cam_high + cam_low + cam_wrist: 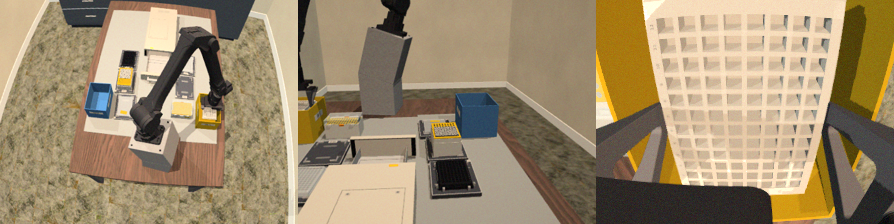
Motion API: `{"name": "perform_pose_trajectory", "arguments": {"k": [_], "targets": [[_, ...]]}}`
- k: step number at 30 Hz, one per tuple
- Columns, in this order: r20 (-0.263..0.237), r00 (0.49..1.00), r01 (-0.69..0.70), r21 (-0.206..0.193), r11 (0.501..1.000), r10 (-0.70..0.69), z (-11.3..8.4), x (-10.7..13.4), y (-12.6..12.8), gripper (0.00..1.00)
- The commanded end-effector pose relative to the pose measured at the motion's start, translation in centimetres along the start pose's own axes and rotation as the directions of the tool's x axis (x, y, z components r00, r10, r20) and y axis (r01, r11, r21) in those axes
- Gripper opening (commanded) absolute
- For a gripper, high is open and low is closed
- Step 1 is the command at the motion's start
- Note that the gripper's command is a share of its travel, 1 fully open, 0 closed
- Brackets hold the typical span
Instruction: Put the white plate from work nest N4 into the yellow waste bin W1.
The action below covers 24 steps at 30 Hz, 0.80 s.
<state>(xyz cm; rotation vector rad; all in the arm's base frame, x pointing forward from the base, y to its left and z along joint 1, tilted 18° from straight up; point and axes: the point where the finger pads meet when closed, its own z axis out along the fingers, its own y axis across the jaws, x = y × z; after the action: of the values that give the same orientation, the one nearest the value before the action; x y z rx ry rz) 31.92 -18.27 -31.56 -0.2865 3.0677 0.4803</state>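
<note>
The white plate (pixel 744 90), a flat grid of small wells, fills the wrist view between my two dark fingers, with yellow bin walls around it. In the top view the white plate (pixel 209 113) sits in the mouth of the yellow waste bin W1 (pixel 206 120), which stands upright at the right edge of the mat. My gripper (pixel 212 106) is right over the bin and is shut on the plate. In the exterior view only the bin's corner (pixel 310 119) and a finger tip show at the far left.
A blue bin (pixel 99 100) stands at the left edge of the mat. Nests hold a black plate (pixel 129 58), a yellow-topped box (pixel 125 77) and a yellow tip box (pixel 181 109). An empty dark nest (pixel 184 87) lies beside the arm. A beige instrument (pixel 161 29) stands at the back.
</note>
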Motion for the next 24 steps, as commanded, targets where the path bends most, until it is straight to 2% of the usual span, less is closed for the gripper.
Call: {"name": "perform_pose_trajectory", "arguments": {"k": [1,6,7,24], "targets": [[0.013,1.000,0.013,0.013,1.000,-0.013,0.33,-1.32,-0.53,0.00],[0.013,1.000,0.013,0.013,1.000,-0.013,0.33,-1.32,-0.53,0.00],[0.013,1.000,0.013,0.013,1.000,-0.013,0.33,-1.32,-0.53,1.00],[0.013,1.000,0.014,0.013,1.000,-0.014,0.33,-1.32,-0.53,1.00]]}}
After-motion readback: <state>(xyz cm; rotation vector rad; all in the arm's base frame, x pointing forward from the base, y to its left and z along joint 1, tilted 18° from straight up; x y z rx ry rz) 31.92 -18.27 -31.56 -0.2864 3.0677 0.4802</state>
